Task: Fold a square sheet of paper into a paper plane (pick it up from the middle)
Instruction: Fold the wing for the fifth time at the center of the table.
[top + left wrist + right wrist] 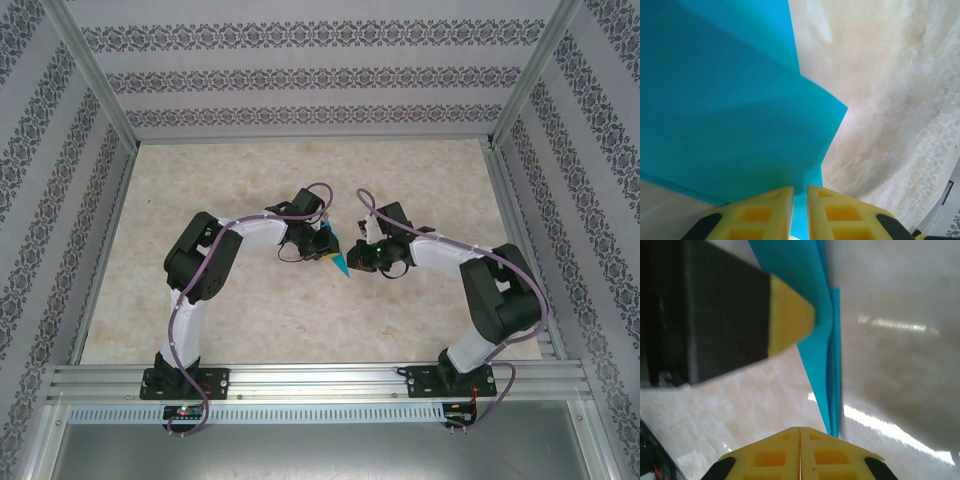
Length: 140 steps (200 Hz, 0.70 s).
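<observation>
Between patterned walls (300, 80), over beige table (250, 320), left pincer (800, 189) sits partly open at paper plane (730, 110); right pincer (800, 430) closed, seemingly empty.

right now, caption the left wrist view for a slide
Left gripper slightly open over the folded turquoise paper, pale table beyond
</observation>
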Each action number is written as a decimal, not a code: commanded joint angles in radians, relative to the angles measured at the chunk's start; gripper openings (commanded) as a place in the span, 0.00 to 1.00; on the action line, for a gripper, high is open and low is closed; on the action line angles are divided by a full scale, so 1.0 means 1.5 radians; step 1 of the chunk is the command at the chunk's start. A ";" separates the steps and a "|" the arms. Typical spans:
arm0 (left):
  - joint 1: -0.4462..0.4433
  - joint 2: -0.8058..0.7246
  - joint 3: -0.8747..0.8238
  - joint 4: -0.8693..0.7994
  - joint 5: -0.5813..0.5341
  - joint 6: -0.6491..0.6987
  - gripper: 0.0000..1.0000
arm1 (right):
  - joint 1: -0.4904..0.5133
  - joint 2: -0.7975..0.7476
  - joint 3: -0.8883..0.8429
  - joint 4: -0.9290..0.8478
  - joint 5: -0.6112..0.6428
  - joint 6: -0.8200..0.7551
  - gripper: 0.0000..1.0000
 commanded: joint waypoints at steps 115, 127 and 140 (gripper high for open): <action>0.008 -0.001 0.049 -0.011 0.035 0.151 0.25 | 0.009 0.152 0.008 -0.006 0.007 -0.034 0.07; 0.010 -0.014 0.046 -0.007 0.035 0.167 0.25 | 0.008 0.156 0.007 -0.006 0.008 -0.033 0.07; 0.010 -0.020 0.038 0.002 0.033 0.175 0.24 | 0.008 0.157 0.007 -0.002 0.007 -0.030 0.07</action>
